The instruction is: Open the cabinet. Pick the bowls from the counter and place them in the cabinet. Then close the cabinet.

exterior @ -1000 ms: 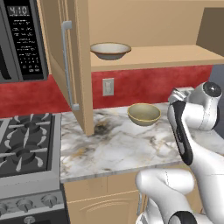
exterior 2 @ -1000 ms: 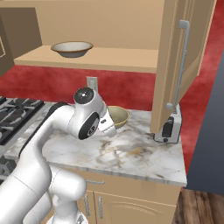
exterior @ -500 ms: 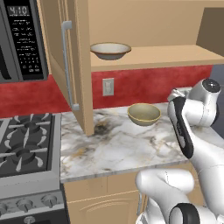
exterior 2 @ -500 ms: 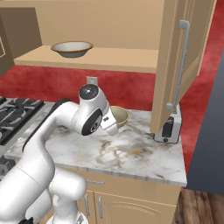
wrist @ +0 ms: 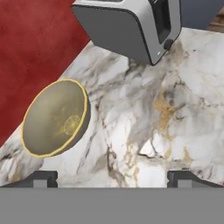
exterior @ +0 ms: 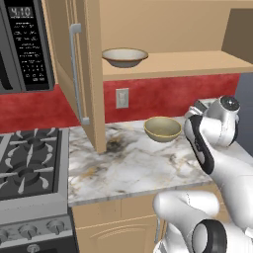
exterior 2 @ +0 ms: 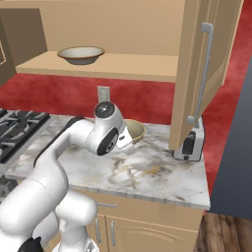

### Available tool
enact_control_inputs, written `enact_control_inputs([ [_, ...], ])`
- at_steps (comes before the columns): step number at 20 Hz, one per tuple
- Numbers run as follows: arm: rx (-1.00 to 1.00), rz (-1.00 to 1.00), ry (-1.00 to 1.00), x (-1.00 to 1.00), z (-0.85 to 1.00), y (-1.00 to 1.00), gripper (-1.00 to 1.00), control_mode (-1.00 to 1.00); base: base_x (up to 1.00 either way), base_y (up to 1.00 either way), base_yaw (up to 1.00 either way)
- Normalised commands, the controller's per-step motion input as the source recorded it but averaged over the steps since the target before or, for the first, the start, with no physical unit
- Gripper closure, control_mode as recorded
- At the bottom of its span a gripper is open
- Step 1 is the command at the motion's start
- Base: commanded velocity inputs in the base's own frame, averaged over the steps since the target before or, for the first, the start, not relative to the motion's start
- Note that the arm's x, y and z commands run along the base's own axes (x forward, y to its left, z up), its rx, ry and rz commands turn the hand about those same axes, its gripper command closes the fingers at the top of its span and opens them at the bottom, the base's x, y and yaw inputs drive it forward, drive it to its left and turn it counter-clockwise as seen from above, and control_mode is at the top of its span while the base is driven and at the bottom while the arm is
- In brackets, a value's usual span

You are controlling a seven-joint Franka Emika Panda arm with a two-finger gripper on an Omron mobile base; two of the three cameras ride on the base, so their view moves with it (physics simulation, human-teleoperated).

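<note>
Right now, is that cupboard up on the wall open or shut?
Open. Both cabinet doors are swung wide, baring the shelf, where one bowl sits.

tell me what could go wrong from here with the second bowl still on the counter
1. The open gripper points at bare white marble counter, with the deeper beige ceramic bowl off to one side; closing without re-aiming would likely miss its rim.
2. The silver toaster stands close beyond; a wide swing might bump it.
3. The wide shallow beige bowl already sits on the tan cabinet's shelf; the second could knock it.
</note>
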Motion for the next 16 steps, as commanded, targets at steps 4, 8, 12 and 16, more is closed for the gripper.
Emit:
enact_control_inputs([
  [4, 0.00, 0.00, 0.00, 0.35, -0.28, 0.00, -1.00, -1.00, 0.00, 0.00, 0.00],
  [8, 0.00, 0.00, 0.00, 0.38, -0.26, 0.00, -1.00, -1.00, 0.00, 0.00, 0.00],
  [12, 0.00, 0.00, 0.00, 0.44, -0.28, 0.00, -1.00, -1.00, 0.00, 0.00, 0.00],
  [16, 0.00, 0.00, 0.00, 0.43, -0.27, 0.00, -1.00, -1.00, 0.00, 0.00, 0.00],
])
